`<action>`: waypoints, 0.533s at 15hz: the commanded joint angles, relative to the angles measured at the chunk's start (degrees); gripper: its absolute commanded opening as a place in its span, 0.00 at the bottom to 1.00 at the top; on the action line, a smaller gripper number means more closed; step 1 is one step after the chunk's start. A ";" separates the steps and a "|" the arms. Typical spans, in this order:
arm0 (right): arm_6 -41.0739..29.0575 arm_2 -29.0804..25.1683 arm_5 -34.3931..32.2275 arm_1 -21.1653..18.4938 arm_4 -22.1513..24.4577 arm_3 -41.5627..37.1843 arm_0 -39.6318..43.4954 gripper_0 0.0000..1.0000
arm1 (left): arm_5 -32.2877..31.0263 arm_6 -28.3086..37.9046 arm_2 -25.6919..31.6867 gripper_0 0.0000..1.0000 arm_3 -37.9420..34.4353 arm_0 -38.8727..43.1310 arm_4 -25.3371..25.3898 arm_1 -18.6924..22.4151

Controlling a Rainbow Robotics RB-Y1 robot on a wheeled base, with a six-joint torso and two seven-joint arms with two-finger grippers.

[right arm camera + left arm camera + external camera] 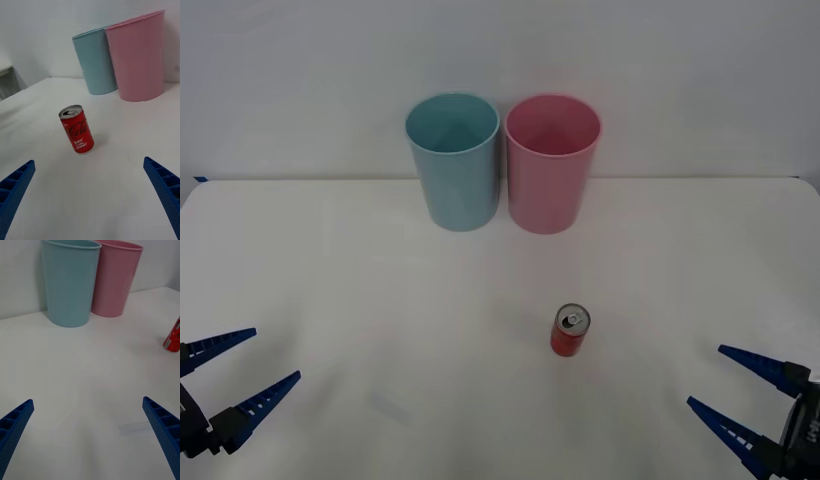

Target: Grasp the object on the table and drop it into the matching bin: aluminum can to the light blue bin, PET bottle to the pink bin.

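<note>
A small red aluminum can (569, 332) with a silver top stands upright on the white table (330, 300), in front of the bins and a little right of centre. It also appears in the right wrist view (77, 128) and at the edge of the left wrist view (173, 338). The light blue bin (453, 160) and the pink bin (551, 162) stand side by side at the back. My right gripper (740, 392) is open near the front right, well apart from the can. My left gripper (250, 368) is open at the front left.
A pale wall rises behind the bins. White tabletop stretches between the grippers, the can and the bins. The table's back edge runs just behind the bins.
</note>
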 commanded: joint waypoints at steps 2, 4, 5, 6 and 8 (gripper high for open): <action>6.30 0.25 0.93 5.06 5.47 0.10 -1.80 1.00 | 0.01 0.00 0.00 1.00 -0.01 0.01 0.00 0.00; 7.00 0.25 0.93 7.70 8.28 0.01 -2.60 1.00 | 0.01 0.00 0.00 1.00 -0.01 0.01 0.00 0.00; 7.35 0.34 0.93 9.28 9.69 0.10 -2.95 1.00 | 0.01 0.00 0.00 1.00 -0.01 0.01 0.00 0.00; 7.61 0.25 1.02 10.51 10.83 0.10 -3.39 1.00 | 0.01 0.00 0.00 1.00 -0.01 0.01 0.00 0.00; 8.14 0.43 1.63 13.24 13.29 0.10 -4.27 1.00 | 0.01 0.00 0.00 1.00 -0.01 0.01 0.00 0.00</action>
